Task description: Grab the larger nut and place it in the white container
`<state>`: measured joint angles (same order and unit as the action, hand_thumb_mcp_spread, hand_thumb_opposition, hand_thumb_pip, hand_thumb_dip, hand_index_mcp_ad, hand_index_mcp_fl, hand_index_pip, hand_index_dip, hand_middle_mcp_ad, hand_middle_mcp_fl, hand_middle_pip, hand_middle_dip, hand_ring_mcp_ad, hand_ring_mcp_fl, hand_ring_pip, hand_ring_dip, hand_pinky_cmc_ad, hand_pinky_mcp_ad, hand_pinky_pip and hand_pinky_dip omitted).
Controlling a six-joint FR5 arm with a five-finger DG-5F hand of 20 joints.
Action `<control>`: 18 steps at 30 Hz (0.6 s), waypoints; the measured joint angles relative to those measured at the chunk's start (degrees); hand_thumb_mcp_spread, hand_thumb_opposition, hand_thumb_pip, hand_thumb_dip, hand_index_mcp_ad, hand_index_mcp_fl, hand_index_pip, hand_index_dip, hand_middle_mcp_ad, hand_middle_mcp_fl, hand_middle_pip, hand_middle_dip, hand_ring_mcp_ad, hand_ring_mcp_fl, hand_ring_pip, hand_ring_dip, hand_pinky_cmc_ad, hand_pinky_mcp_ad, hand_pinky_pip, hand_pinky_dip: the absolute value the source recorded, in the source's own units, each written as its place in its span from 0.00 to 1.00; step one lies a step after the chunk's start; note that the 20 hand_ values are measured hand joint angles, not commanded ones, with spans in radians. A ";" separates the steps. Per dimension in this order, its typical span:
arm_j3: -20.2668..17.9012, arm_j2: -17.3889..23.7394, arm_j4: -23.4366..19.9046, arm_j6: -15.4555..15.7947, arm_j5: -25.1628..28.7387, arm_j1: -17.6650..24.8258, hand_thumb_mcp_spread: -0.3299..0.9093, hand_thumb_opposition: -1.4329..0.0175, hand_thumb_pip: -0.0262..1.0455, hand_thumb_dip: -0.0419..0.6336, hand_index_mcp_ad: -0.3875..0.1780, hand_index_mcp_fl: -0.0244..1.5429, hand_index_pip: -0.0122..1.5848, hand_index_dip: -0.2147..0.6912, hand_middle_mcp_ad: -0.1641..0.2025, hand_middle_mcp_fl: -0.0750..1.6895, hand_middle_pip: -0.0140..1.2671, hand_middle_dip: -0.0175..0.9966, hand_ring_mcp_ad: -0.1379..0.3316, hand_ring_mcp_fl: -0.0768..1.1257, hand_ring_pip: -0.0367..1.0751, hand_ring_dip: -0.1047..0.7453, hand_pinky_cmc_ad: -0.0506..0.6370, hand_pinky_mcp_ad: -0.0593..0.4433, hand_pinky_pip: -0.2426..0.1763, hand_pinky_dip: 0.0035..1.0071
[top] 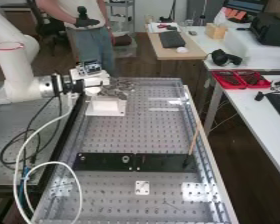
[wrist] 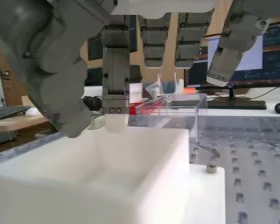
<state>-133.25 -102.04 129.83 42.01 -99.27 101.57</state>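
Observation:
In the high view the hand [top: 116,90] is over the white container [top: 105,106], at the far left part of the bench. The wrist view shows the hand [wrist: 116,75] with its thumb tip close to one finger's tip and the larger nut [wrist: 97,121] pinched between them; the other fingers are fairly straight. The nut is above the rim of the open white container [wrist: 64,197], partly hidden by the thumb and finger. Part of the container's inside shows below the fingertips.
The flat black bar [top: 160,162] lies across the bench's near half, with the bearing [top: 125,159] standing on it. A thin wooden stick [top: 194,140] rises by the bar's right end. A small white plate [top: 142,187] lies nearer the front.

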 joint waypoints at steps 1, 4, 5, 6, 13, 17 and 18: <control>0.01 -0.04 0.06 0.01 0.15 -0.07 0.49 0.42 0.77 0.35 0.54 0.25 0.96 0.14 0.67 0.05 0.12 0.17 0.58 0.06 0.20 0.19 0.53 0.67 0.35 0.65; 0.10 -0.15 1.04 0.37 0.65 -0.20 0.49 0.41 0.78 0.36 0.53 0.20 0.96 0.14 0.66 0.05 0.12 0.17 0.57 0.06 0.21 0.19 0.53 0.67 0.35 0.66; 0.15 -0.18 1.31 0.51 0.75 -0.24 0.50 0.41 0.78 0.36 0.49 0.17 0.97 0.14 0.66 0.05 0.12 0.17 0.58 0.07 0.21 0.19 0.53 0.67 0.36 0.66; 0.24 -0.21 1.54 0.63 0.86 -0.29 0.50 0.41 0.82 0.36 0.44 0.12 0.98 0.13 0.67 0.05 0.12 0.17 0.57 0.07 0.21 0.19 0.53 0.67 0.36 0.66; 0.80 -0.20 2.58 0.38 0.89 -0.91 0.51 0.41 0.85 0.37 0.37 0.02 0.89 0.05 0.67 0.05 0.11 0.17 0.58 0.06 0.24 0.19 0.53 0.67 0.36 0.73; 0.97 0.35 3.09 0.30 0.39 -1.55 0.48 0.41 0.85 0.37 0.39 0.02 0.84 0.01 0.67 0.05 0.11 0.17 0.58 0.06 0.24 0.19 0.53 0.67 0.35 0.74; 1.04 0.62 3.17 0.33 0.24 -1.82 0.48 0.41 0.85 0.37 0.39 0.02 0.83 0.01 0.66 0.05 0.11 0.17 0.58 0.06 0.24 0.20 0.53 0.67 0.35 0.74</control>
<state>-132.21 -101.42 133.00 42.34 -99.03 99.74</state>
